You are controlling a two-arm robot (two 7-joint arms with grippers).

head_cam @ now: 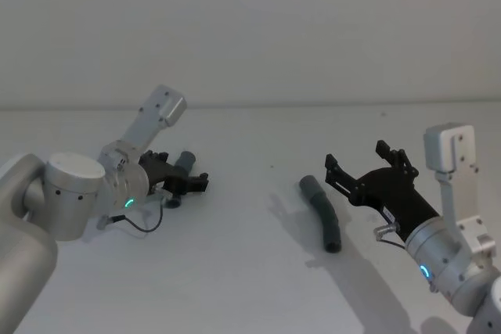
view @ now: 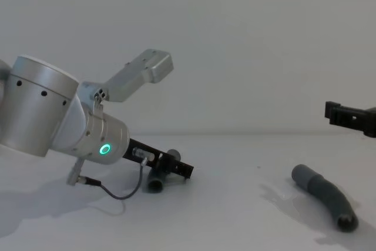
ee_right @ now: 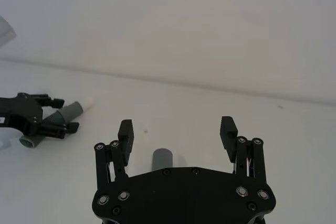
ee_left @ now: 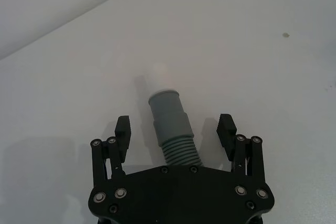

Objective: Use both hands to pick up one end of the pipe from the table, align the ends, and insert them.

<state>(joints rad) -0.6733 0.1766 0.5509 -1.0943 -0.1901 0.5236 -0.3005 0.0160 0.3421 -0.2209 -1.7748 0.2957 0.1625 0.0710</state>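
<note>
Two black toothed hands gape wide over your matte white desk [head_cam: 235,271]: left hand [ee_left: 175,124] straddles the short ribbed grey pipe piece [ee_left: 168,114]; right hand [head_cam: 357,156] hovers above the longer bent grey piece [head_cam: 322,213].

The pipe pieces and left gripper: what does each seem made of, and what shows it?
Short pipe piece: probably matte grey plastic; moulded ribs, stepped collar. Long pipe piece: likely the same; dull, no shine. Left gripper: black toothed fingers, screwed links; metal or hard plastic, unclear.

The ribbed grey short pipe piece [ee_left: 170,124] lies left, the bent long pipe piece [head_cam: 322,213] right.
</note>
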